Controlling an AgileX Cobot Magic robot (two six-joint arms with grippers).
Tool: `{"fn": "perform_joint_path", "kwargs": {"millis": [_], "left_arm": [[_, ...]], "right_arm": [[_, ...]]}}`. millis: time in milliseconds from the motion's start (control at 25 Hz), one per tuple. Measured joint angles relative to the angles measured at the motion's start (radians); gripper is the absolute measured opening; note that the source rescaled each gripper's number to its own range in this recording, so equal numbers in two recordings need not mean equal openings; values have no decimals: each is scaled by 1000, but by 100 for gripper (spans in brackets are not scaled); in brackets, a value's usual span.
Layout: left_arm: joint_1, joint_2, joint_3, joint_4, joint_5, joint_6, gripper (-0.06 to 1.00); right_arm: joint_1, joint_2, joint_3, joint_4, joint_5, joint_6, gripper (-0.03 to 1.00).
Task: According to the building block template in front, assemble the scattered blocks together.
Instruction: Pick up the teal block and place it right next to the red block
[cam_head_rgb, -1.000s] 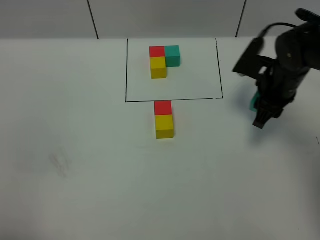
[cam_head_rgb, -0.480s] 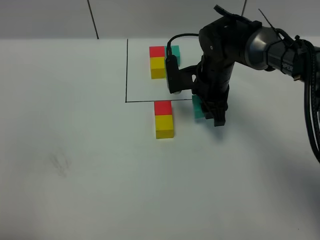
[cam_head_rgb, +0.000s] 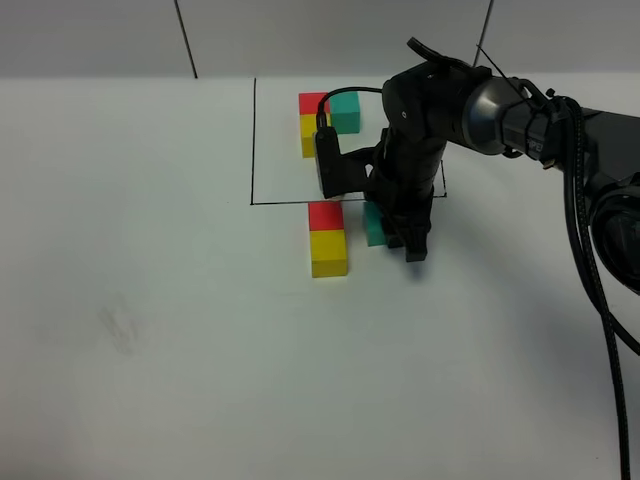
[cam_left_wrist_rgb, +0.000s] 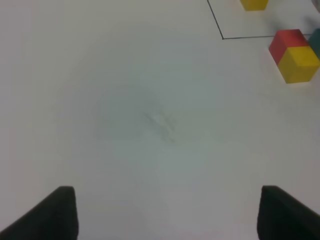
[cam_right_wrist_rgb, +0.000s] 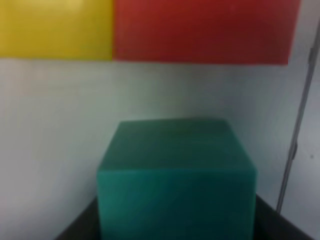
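My right claw (cam_head_rgb: 396, 236) is clamped on the small solid teal cube (cam_head_rgb: 373, 226), beside the loose red cube (cam_head_rgb: 325, 215), a strip of white table (cam_head_rgb: 150, 250) showing between them; the loose yellow cube (cam_head_rgb: 329, 253) touches the red one's near side; the framed red-teal-yellow L template (cam_head_rgb: 345, 112) sits behind, partly hidden by my arm; my left claw (cam_left_wrist_rgb: 167, 212) hangs apart, holding nothing.
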Motion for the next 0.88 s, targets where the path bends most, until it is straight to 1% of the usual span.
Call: {"fn": "perform_joint_path", "kwargs": {"millis": [240, 560, 800, 880], "left_arm": [[0, 0, 0, 0, 0, 0, 67], [0, 0, 0, 0, 0, 0, 67], [0, 0, 0, 0, 0, 0, 67], [0, 0, 0, 0, 0, 0, 67]], "right_arm": [[0, 24, -32, 11, 7, 31, 25], [0, 24, -32, 26, 2, 35, 25], [0, 25, -32, 85, -11, 35, 25], [0, 25, -32, 89, -11, 35, 25]]}}
